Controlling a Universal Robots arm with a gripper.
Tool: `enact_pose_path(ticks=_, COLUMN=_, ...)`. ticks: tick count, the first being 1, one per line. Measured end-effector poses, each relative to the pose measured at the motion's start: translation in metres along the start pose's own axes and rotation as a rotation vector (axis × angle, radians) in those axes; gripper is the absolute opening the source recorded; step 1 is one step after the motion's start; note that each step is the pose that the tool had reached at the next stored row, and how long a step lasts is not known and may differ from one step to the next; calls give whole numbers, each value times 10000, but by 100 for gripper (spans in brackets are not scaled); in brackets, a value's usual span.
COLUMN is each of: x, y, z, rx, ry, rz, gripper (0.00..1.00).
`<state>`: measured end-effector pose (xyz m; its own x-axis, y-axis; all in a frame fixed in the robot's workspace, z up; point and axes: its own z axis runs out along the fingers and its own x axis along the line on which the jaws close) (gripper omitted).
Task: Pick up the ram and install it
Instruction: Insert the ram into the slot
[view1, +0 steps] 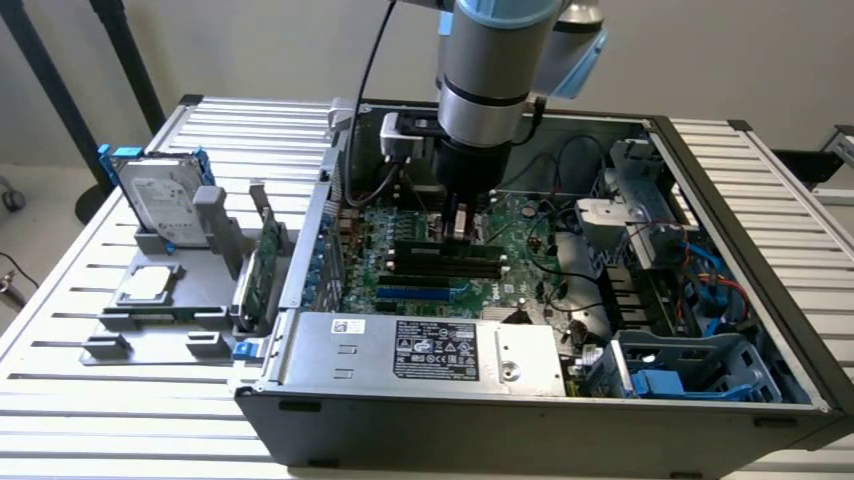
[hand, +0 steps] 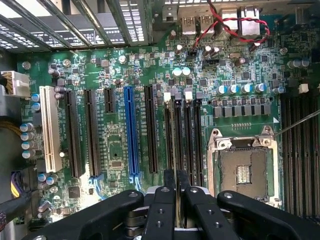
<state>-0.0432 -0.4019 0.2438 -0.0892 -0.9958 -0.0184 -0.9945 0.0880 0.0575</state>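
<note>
1. The gripper (view1: 461, 228) hangs straight down from the arm inside the open computer case (view1: 747, 330). Its two black fingers (hand: 165, 200) are clenched on the ram (hand: 173, 145), a thin stick seen edge-on between them in the wrist view.
2. The computer case lies on its side on a slatted metal table (view1: 120, 420), lid off, so the room above it is open. Its walls fence the gripper in on all sides.
3. The motherboard (hand: 115, 65) covers the case floor. A power supply box (view1: 427, 350) sits along the near edge in the exterior view, and drive cages with cable bundles (view1: 667, 250) crowd the exterior view's right.
4. The black memory slots (hand: 192, 135) run side by side with narrow gaps between them. The ram stands upright over one of them, in line with it; whether it is seated I cannot tell.
5. The open processor socket (hand: 245, 170) lies just beside the slots, with little room between.
6. On a grey holder (view1: 160, 300) outside the case, at the exterior view's left, stand a hard drive (view1: 160, 200) and a green expansion card (view1: 267, 260), well apart from the gripper.
</note>
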Motion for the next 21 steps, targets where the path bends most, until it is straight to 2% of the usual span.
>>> enact_pose_path(ticks=13, x=-19, y=-24, z=66, rx=1, ry=14, rz=2, gripper=14)
enact_pose_path(ticks=21, x=-19, y=-28, z=115, rx=5, ry=55, rz=3, gripper=14)
